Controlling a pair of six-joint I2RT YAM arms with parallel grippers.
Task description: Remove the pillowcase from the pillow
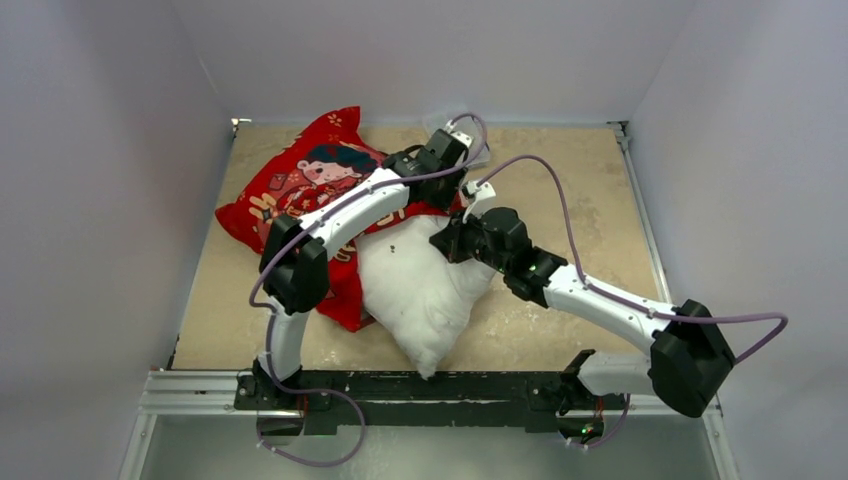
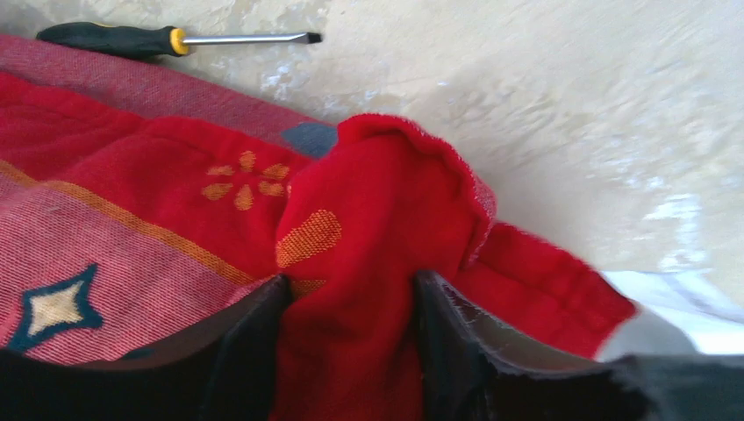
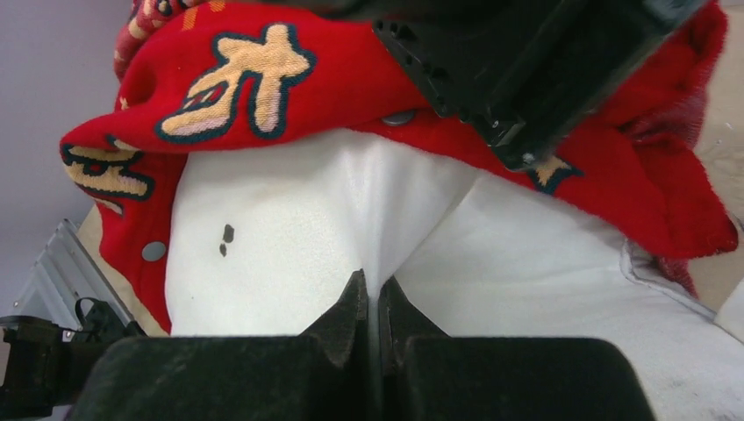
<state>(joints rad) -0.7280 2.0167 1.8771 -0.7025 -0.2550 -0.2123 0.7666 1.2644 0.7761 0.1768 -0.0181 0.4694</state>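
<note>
The left gripper (image 2: pixel 346 303) is closing on a bunched fold of the red pillowcase (image 2: pixel 132 202), probably so it can drag the cover off toward the upper left of the overhead view. The right gripper (image 3: pixel 373 303) has its tips pinched on a tuck of the white pillow (image 3: pixel 289 219), likely to anchor it. The pillow lies mid-frame, its lower part bare and its top under the cover. A screwdriver (image 2: pixel 132 39) lies on the counter (image 2: pixel 570 105) just beyond the fabric. The left arm crosses over the cover.
</note>
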